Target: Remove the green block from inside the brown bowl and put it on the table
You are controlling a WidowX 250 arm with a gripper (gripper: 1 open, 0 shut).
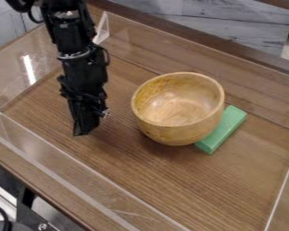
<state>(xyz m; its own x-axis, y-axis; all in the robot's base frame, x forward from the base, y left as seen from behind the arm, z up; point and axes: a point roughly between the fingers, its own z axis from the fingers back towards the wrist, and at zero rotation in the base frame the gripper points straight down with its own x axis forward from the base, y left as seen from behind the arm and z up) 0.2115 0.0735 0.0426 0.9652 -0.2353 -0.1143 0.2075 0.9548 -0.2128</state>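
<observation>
Green block (222, 131): lies flat on the surface (159, 185), touching the outer right side of the brown bowl (179, 108), not inside it.
Bowl interior: bare wood, nothing in it.
Tool (83, 127): clenched on nothing, tips pointing down close to the surface, well to the left of the bowl.
Task state: looks done, judging by where the block rests.
Risk: a sweep rightward could knock the bowl and push the block along the surface.
</observation>
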